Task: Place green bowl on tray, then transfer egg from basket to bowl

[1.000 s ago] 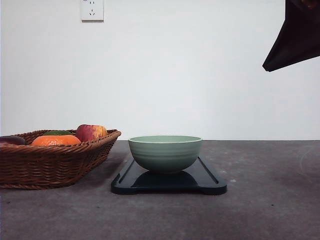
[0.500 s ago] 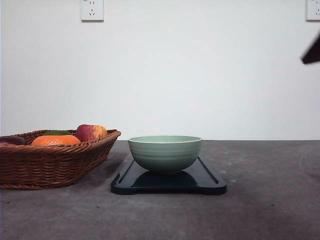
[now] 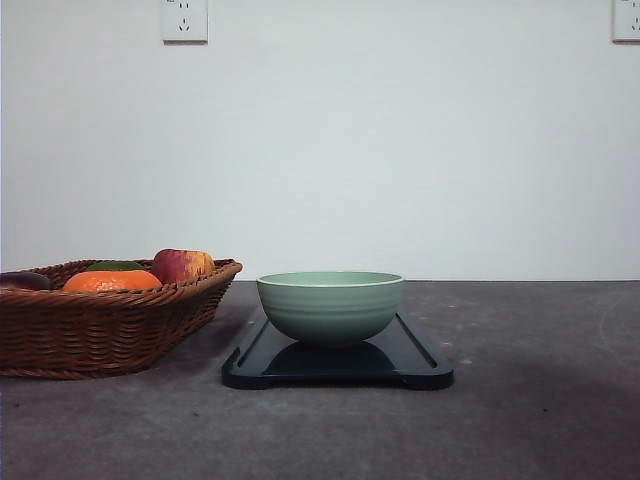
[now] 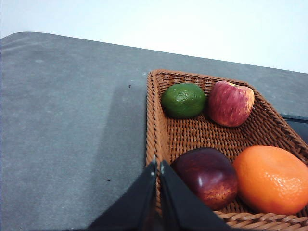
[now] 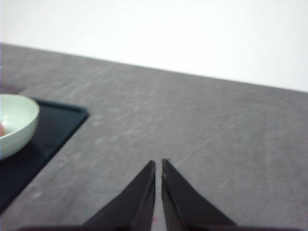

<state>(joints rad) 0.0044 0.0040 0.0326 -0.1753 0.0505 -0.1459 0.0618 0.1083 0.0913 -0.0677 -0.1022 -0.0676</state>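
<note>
The green bowl (image 3: 330, 305) stands upright on the dark tray (image 3: 420, 372) at the table's middle. Its rim (image 5: 12, 122) and the tray's corner (image 5: 62, 125) also show in the right wrist view, where a small pinkish patch lies inside the bowl at the picture's edge; I cannot tell what it is. The wicker basket (image 3: 110, 325) sits left of the tray. The egg is out of view. My left gripper (image 4: 158, 164) is shut with nothing in it, above the basket's (image 4: 156, 139) near rim. My right gripper (image 5: 159, 162) is shut and empty over bare table, to the right of the tray.
The basket holds a green lime (image 4: 183, 100), a red apple (image 4: 231, 103), a dark red fruit (image 4: 206, 176) and an orange (image 4: 272, 179). Grey tabletop (image 3: 540, 420) stretches right of the tray. A white wall with sockets (image 3: 184, 20) stands behind.
In the front view the right arm's dark shape at the upper right has slid out past the right edge. Bowl, tray and basket have not moved.
</note>
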